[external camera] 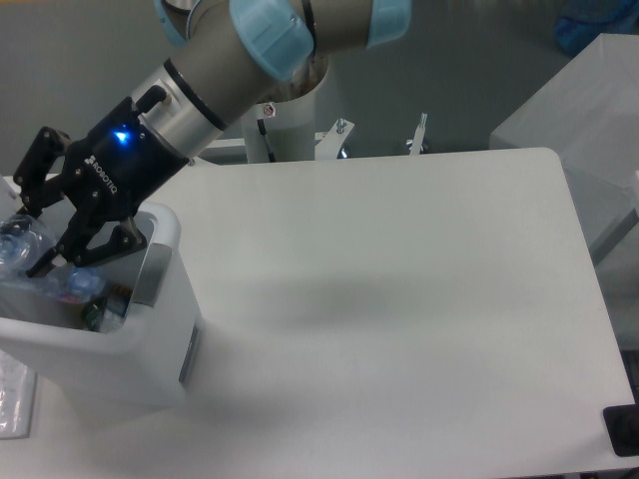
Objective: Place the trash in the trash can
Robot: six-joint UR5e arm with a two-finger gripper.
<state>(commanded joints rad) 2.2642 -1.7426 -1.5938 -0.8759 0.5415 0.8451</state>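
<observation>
- Your trash can (pixel 150 349) sits at the desk's (pixel 399 299) left edge, open-topped.
- Your arm reaches down-left over its opening.
- Your gripper (pixel 28 235) has jaws spread, the bottle (pixel 22 239) between them; contact unclear.

Bottle (pixel 25 244): clear plastic, glossy, crumpled, at 9 o'clock.
Trash can (pixel 150 339): white plastic, smooth, semi-matt; grey panel on side.
Gripper (pixel 30 239): black matt fingers, prob. plastic/metal.
Arm (pixel 230 60): brushed silver metal, light-blue plastic caps, 12 o'clock.
Table (pixel 399 299): white, smooth, matt.
</observation>
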